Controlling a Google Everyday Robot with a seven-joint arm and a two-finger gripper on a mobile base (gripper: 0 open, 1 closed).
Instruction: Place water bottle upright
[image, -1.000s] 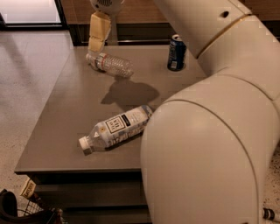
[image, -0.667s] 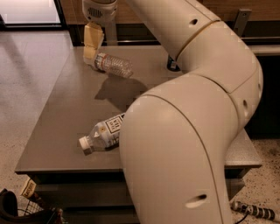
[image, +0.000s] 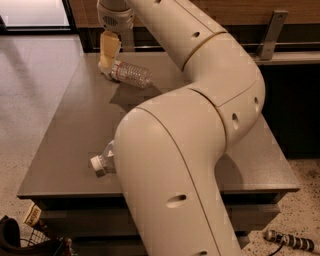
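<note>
Gripper (image: 107, 64) at cap end of water bottle (image: 133, 75) lying on table (image: 65, 140), closure not discernible; I should clamp the neck squarely, then pivot base downward.

Clear ribbed plastic water bottle (image: 131, 74), matt grey table (image: 75, 130), smooth yellowish jaws at bottle's cap end

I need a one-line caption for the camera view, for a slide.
The gripper sits at the neck end of the water bottle, which lies on its side on the table.
</note>
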